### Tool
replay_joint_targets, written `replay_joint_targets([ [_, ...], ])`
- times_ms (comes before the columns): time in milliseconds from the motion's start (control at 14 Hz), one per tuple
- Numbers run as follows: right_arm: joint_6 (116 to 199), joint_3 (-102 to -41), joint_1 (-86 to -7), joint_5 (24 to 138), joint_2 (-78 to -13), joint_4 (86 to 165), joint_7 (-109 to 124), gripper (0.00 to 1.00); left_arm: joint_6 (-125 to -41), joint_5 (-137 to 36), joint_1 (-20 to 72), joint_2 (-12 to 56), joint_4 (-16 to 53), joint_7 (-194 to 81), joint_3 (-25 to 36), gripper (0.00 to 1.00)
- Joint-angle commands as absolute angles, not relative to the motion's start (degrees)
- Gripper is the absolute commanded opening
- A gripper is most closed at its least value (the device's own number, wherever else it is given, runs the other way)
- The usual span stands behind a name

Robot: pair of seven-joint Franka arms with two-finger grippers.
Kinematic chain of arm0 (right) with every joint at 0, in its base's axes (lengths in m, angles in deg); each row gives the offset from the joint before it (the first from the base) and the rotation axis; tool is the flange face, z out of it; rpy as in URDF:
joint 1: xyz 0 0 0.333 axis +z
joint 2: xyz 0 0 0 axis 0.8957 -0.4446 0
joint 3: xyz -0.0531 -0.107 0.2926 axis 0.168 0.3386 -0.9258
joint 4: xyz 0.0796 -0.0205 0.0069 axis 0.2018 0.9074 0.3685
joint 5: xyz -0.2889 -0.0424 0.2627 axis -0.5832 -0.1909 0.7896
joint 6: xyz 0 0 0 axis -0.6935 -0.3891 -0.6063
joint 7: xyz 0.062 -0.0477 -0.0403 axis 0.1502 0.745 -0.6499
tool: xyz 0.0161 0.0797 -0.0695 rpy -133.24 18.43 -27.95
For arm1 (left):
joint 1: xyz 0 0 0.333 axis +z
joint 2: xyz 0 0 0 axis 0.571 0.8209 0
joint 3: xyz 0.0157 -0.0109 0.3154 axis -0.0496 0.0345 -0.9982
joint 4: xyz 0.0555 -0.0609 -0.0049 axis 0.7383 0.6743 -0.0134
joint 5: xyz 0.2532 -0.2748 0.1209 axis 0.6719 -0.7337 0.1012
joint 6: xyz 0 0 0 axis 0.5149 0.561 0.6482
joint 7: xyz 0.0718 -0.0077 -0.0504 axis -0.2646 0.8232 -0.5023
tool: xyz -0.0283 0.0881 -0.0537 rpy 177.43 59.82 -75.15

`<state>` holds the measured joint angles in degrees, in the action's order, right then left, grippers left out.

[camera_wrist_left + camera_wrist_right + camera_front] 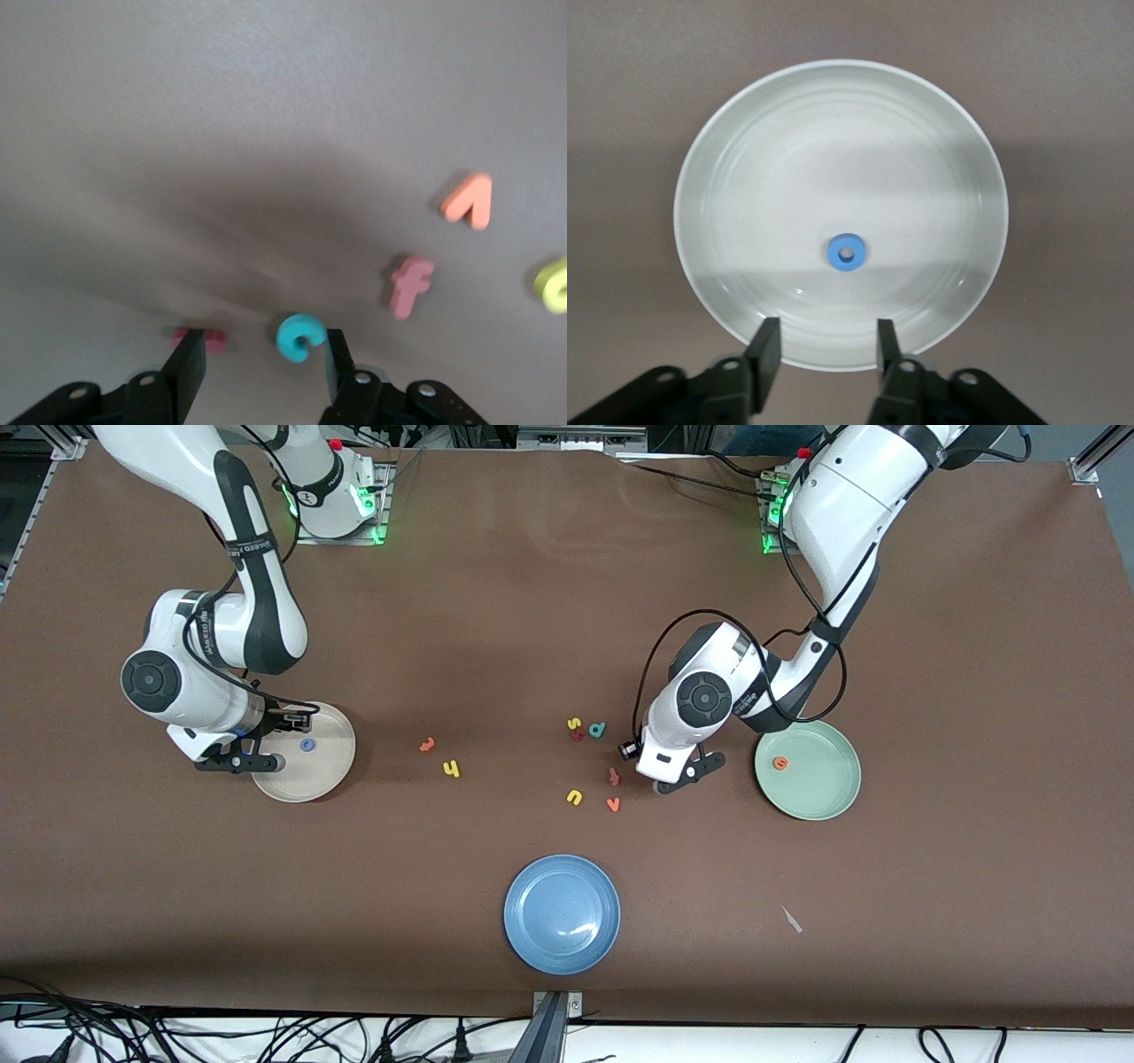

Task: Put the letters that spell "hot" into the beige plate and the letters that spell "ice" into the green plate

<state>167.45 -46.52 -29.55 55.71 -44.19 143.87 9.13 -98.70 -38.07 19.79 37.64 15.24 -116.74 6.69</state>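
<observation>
The blue o (847, 251) lies inside the beige plate (744, 159); in the front view the o (306, 745) sits on that plate (328, 775). My right gripper (826, 354) hangs open and empty over the plate's rim (244, 763). The green plate (824, 797) holds the orange e (780, 762). My left gripper (687, 775) is down at the table beside the green plate, open (261, 363). The teal c (299, 338) lies between its fingers, close to one. The dark red i (202, 338) shows past the other finger. Orange t (427, 745) and yellow h (452, 769) lie mid-table.
Loose letters lie by the left gripper: reddish f (614, 777), orange v (613, 804), yellow u (574, 797), and a yellow s (574, 724), teal d (597, 730) and dark red piece (576, 735). A blue plate (562, 913) sits nearer the front camera.
</observation>
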Motion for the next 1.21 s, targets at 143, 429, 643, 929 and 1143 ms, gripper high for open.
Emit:
replay_joint_targets([
  [143, 164.27, -50.4, -28.01, 57.85, -44.09, 139.96, 13.37, 1.0, -106.02, -38.0, 16.98, 39.25, 15.34, -134.33, 5.93, 0.56],
  [429, 164.27, -56.65, -27.75, 59.35, -46.55, 135.48, 12.68, 1.0, -104.8, -37.74, 17.15, 38.99, 16.39, -134.25, 5.84, 0.58],
  [643, 164.53, -60.6, -27.66, 58.82, -50.14, 131.27, 12.41, 1.0, -102.6, -34.67, 17.16, 38.99, 16.39, -134.52, 5.84, 0.58],
  [929, 165.06, -62.81, -27.66, 59.52, -56.03, 124.59, 13.47, 1.0, -102.69, -34.49, 17.07, 39.17, 16.39, -134.78, 5.84, 0.54],
  [1143, 168.91, -63.68, -27.66, 59.96, -58.85, 123.52, 13.38, 1.0, -102.69, -34.49, 17.07, 39.25, 16.48, -134.78, 5.75, 0.38],
])
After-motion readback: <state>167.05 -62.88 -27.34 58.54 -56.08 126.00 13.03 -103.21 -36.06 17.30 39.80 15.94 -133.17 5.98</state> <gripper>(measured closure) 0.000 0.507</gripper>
